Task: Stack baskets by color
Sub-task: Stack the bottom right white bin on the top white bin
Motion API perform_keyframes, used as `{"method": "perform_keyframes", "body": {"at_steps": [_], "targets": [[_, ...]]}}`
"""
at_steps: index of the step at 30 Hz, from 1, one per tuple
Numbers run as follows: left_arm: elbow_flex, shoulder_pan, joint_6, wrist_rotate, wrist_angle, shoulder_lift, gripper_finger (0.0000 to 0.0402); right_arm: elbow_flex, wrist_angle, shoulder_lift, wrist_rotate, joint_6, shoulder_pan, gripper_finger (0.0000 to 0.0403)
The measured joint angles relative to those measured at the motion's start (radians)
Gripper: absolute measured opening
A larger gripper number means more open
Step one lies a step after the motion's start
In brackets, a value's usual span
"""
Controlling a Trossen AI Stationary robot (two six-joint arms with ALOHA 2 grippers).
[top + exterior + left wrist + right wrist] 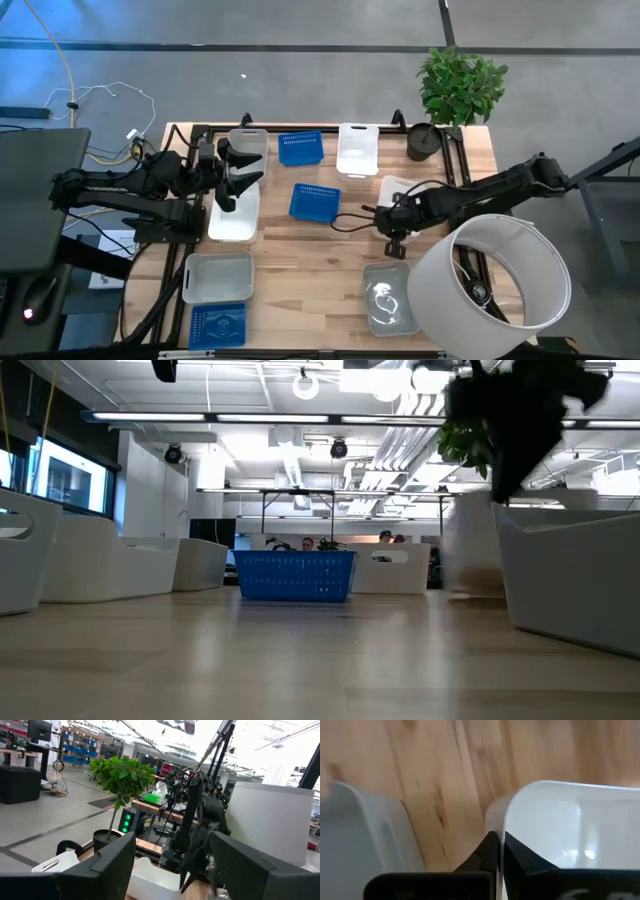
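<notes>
My right gripper points steeply down at the table's middle right, shut on a white basket that its arm partly covers. A translucent grey basket lies just nearer, also seen in the right wrist view. Two blue baskets and another white basket stand on the table's far half. My left gripper hovers open above a white basket at the left, holding nothing. My right gripper pinches the white basket's near wall at its rim, close to a rounded corner. One finger is inside the basket and the other outside. The fingers come from above, slanting down. Whether the basket is clear of the table I cannot tell.
A large white cylinder lies at the near right, next to the grey basket. A black plant pot with a green plant stands at the far right corner. A pale basket and a blue basket sit at the near left.
</notes>
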Motion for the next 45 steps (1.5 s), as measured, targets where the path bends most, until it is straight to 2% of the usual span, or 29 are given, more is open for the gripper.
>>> {"method": "perform_keyframes", "body": {"at_steps": [7, 12, 20, 25, 29, 37, 45], "targets": [[0.000, 0.000, 0.000, 0.000, 0.000, 0.000, 0.0248, 0.192, 0.095, -0.001, 0.012, -0.212, -0.003, 0.0000], [0.000, 0.000, 0.000, 0.000, 0.000, 0.000, 0.0248, 0.227, 0.239, -0.043, 0.028, -0.235, -0.003, 0.0000], [0.000, 0.000, 0.027, 0.019, 0.000, 0.000, 0.0248, 0.065, 0.518, -0.202, 0.234, -0.203, 0.002, 0.0000], [0.000, 0.000, 0.072, 0.052, 0.000, 0.003, 0.0248, -0.096, 0.799, -0.263, 0.261, -0.220, -0.007, 0.0000], [0.000, 0.000, 0.089, 0.068, 0.001, 0.017, 0.0248, -0.160, 0.966, -0.279, 0.263, -0.244, -0.022, 0.0000], [0.000, 0.000, 0.089, 0.075, 0.000, 0.068, 0.0248, -0.160, 0.999, -0.278, 0.247, -0.272, -0.027, 0.0000], [0.000, 0.000, 0.086, 0.086, 0.000, 0.066, 0.0248, -0.160, 1.000, -0.278, 0.245, -0.273, -0.027, 0.0000]]}}
